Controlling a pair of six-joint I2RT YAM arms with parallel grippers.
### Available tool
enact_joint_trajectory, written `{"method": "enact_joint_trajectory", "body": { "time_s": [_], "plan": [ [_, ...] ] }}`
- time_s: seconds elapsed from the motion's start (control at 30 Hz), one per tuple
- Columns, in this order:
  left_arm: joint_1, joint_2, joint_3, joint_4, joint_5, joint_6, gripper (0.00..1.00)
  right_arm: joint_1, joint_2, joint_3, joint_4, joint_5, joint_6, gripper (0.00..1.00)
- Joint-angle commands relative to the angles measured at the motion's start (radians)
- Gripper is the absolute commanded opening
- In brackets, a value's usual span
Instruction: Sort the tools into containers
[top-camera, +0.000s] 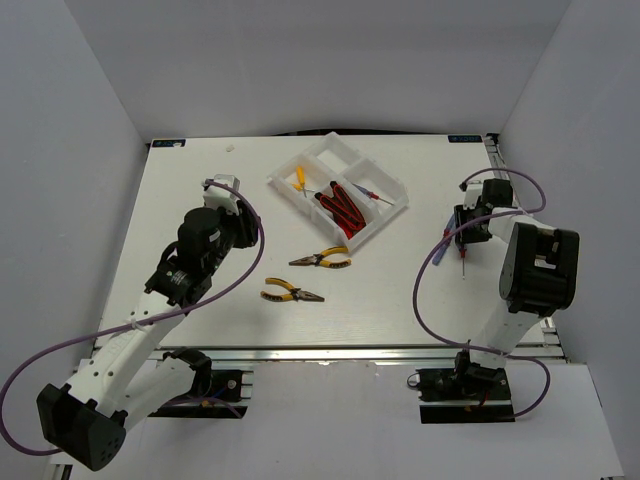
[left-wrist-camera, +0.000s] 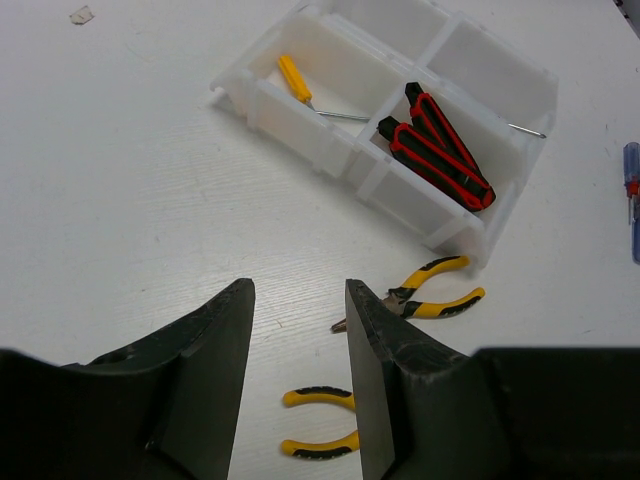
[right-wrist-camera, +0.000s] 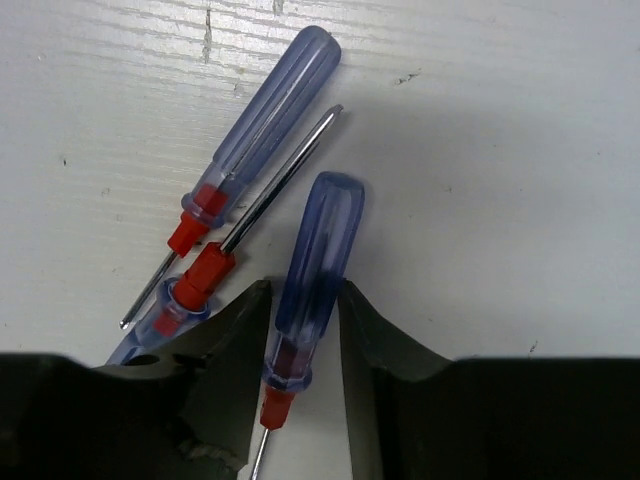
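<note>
Tools, as we count them: two pliers (top-camera: 320, 259) on the table (top-camera: 400, 290); two knives (top-camera: 338, 208), one yellow tool (top-camera: 299, 177) and one blue screwdriver (top-camera: 372, 196) in separate compartments of the tray (top-camera: 335, 158); three blue screwdrivers (right-wrist-camera: 280, 100) near the table's right edge. We see the right gripper (right-wrist-camera: 303, 290) low over these, closing on one blue handle. The left gripper (left-wrist-camera: 298, 290) hovers spread above the nearer pliers. Our table is white, with pale walls (top-camera: 300, 60) on three sides.
</note>
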Motion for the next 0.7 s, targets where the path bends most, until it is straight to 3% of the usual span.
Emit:
{"method": "enact_joint_trajectory", "body": {
  "time_s": [0.0,0.1,0.2,0.4,0.53,0.67],
  "plan": [
    [0.001,-0.01,-0.006,0.014,0.012,-0.007,0.52,-0.012,0.044,0.04,0.021,-0.021,0.01,0.36],
    [0.003,-0.007,-0.007,0.014,0.012,-0.005,0.52,-0.024,0.064,0.051,0.003,-0.04,0.019,0.28],
    [0.003,-0.005,-0.007,0.016,0.013,-0.005,0.53,-0.041,0.05,0.048,-0.005,-0.052,0.026,0.26],
    [0.003,-0.004,-0.007,0.014,0.015,-0.004,0.52,-0.075,-0.056,0.052,-0.045,-0.122,0.027,0.11],
    [0.003,-0.005,-0.007,0.017,0.015,0.001,0.53,-0.07,-0.128,0.1,-0.094,-0.254,-0.002,0.01],
    [0.004,-0.01,-0.013,0.034,0.061,0.006,0.53,-0.025,-0.096,0.285,-0.218,-0.57,-0.175,0.0]
  ]
}}
